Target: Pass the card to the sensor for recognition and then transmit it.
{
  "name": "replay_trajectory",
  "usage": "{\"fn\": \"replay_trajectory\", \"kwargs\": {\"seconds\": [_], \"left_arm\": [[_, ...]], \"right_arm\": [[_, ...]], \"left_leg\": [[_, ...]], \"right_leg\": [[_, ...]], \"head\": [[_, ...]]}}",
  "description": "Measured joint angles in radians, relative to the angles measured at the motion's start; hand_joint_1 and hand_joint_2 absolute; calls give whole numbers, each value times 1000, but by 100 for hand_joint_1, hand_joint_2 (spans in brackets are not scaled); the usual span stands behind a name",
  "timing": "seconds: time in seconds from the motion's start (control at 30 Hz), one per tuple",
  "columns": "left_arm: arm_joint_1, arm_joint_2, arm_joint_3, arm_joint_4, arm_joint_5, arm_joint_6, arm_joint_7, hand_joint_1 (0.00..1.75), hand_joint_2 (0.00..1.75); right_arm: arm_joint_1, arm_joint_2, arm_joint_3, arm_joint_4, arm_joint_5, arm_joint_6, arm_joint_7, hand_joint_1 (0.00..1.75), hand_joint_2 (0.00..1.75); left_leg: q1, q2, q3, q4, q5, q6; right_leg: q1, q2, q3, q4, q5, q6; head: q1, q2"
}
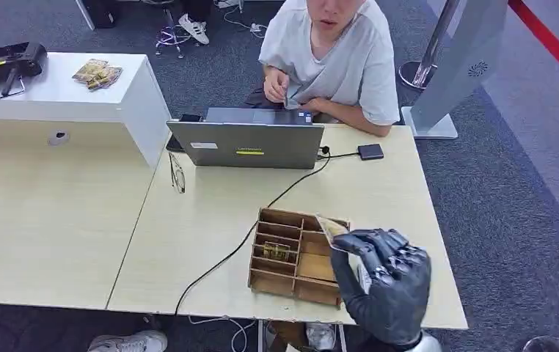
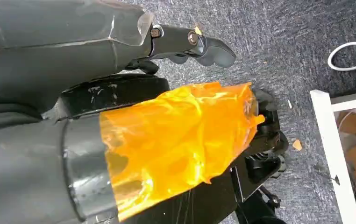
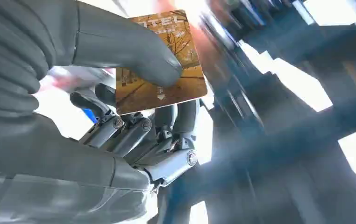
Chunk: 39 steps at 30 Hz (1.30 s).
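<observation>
My right hand (image 1: 386,275) is raised over the near right part of the table, just above a wooden compartment box (image 1: 284,215). It pinches a brown hotel card (image 1: 331,229) at its top. Up close, the thumb (image 3: 134,51) presses the card (image 3: 160,79) against the fingers behind it. A small black sensor box (image 1: 370,152) on a cable lies at the far side of the table, right of the laptop. One more card lies in one compartment of the box. My left hand (image 2: 190,44) hangs over the carpet floor with nothing in it.
An open grey laptop (image 1: 251,143) stands at the table's far edge, and a person sits behind it. Glasses (image 1: 177,174) lie left of the laptop. A black cable (image 1: 225,257) crosses the table (image 1: 210,213). A white raised counter (image 1: 64,92) stands at the left.
</observation>
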Motion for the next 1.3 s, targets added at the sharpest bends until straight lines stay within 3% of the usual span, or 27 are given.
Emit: {"fn": "replay_trajectory", "kwargs": {"seconds": [0.13,0.2,0.37,0.47,0.57,0.93,1.13,1.2,1.3], "left_arm": [[0,0,0,0,1,0,1,0,0],[0,0,0,0,0,0,1,0,0],[0,0,0,0,0,0,1,0,0],[0,0,0,0,0,3,2,0,0],[0,0,0,1,2,6,2,0,0],[0,0,-1,1,8,9,2,0,0],[0,0,-5,1,14,9,2,0,0],[-1,0,-6,1,15,11,2,0,0],[-2,0,-16,1,17,12,3,0,0]], "right_arm": [[52,144,-212,-177,-167,0,-334,175,175],[67,194,-274,-220,-203,0,-396,175,175],[67,198,-278,-223,-204,0,-399,175,175],[77,277,-377,-313,-192,0,-435,175,175],[82,293,-398,-332,-183,0,-443,175,175],[103,298,-393,-323,-185,1,-441,175,175],[118,302,-353,-269,-214,2,-435,175,175],[116,302,-336,-242,-214,2,-398,175,175],[79,289,-265,-190,-182,2,-260,175,175]], "left_leg": [[0,0,1,-1,0,0],[0,2,2,0,0,0],[0,2,2,0,0,0],[0,1,2,0,1,-1],[0,1,2,0,1,-1],[0,1,2,0,1,-1],[0,1,1,-1,2,-1],[0,1,1,-1,2,-1],[1,2,1,-1,2,-1]], "right_leg": [[0,0,1,0,0,0],[0,1,2,0,0,0],[0,1,2,0,0,0],[0,1,2,0,1,0],[0,1,2,0,1,0],[0,1,2,0,1,0],[0,1,2,0,1,0],[0,1,2,0,1,0],[0,2,2,0,1,0]], "head": [[0,0],[0,0],[0,0],[0,0],[0,0],[0,0],[0,0],[0,0],[0,0]]}}
